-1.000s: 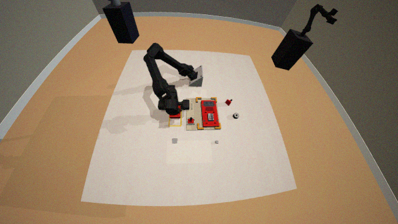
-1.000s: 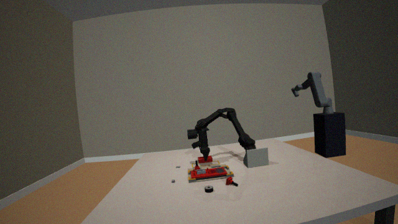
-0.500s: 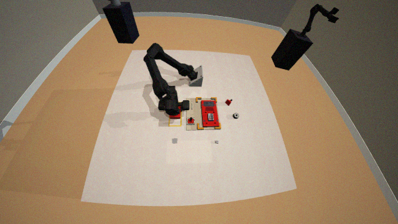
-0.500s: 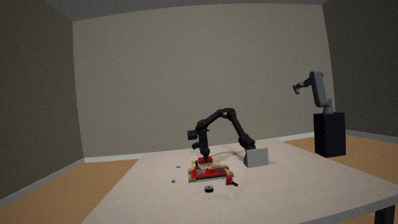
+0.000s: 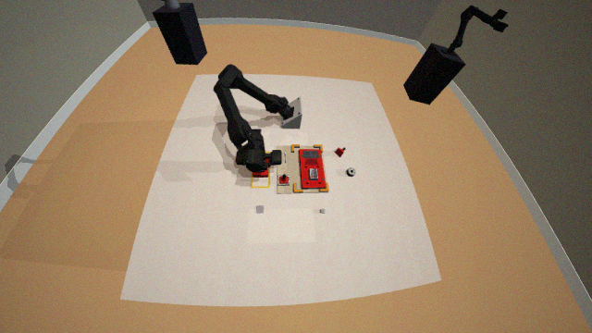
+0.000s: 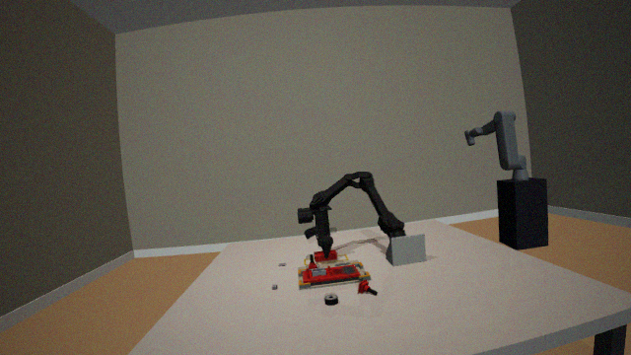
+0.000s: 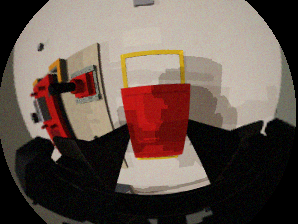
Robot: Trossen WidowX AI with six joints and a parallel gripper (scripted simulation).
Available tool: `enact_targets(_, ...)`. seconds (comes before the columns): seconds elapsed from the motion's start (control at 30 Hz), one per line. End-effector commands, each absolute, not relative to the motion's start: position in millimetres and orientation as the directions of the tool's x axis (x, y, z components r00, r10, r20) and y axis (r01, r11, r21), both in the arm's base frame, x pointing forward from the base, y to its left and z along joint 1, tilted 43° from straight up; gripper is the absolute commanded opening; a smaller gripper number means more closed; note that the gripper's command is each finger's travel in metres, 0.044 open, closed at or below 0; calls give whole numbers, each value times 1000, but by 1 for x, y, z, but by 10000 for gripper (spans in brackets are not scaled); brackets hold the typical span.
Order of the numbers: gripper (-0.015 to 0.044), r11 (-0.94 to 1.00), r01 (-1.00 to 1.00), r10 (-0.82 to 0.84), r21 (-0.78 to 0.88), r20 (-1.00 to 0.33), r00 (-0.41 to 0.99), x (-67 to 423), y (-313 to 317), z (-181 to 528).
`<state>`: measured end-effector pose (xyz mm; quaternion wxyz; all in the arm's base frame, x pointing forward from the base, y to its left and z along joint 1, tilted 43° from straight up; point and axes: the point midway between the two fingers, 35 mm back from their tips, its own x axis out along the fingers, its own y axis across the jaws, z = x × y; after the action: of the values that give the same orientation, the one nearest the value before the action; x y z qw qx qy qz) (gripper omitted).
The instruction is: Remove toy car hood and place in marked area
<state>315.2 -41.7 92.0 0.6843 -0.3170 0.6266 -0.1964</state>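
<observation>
Wrist view: red hood (image 7: pixel 154 120) fills centre, hanging below the cam, overlapping near half of yellow outline (image 7: pixel 152 52); far half of outline shows bare tabletop (image 7: pixel 220 50).
Hand: (image 6: pixel 325 249) clenched on hood, grasping it from above; fingers mostly hidden by arm in top view, dark blurs at the wrist view's lower edge.
Hood loc: off the car (image 5: pixel 312 168), at outline (image 5: pixel 260 185) just left of the tan base plate (image 5: pixel 283 187); ext view shows it (image 6: pixel 325 255) low, at or near tabletop (image 6: pixel 444 296) — contact can't tell.
Why held so: top-down grip keeps hood flat, likely so it lands level inside the mark.
Why here: outline = marked drop zone; hood looks off-centre, toward near edge, so prob. needs a small shift fwd or a check before release.
Car: red body sits in plate w/ orange corner brackets (image 5: pixel 294 148), likely to fix it while parts come off.
Loose bits: red part (image 5: pixel 340 151) and black wheel (image 5: pixel 351 172) right of plate, apart from it; small grey cubes (image 5: pixel 260 209) nearer cam.
Stage: removal done, placing under way; release and retreat not yet done.
Risk: opening w/ hood over the line = outside mark; hand must end clear of hood.
Writing: grey label-like patches on car, unreadable; no brand legible.
</observation>
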Motion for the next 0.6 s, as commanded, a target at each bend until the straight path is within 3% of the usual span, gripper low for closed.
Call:
enact_targets(0.0,0,719,-132,-668,-682,-731,139,316,-43,91)
enact_targets(0.3,0,719,-132,-668,-682,-731,139,316,-46,88)
enact_targets(0.57,210,722,-128,-666,-680,-733,138,316,-45,88)
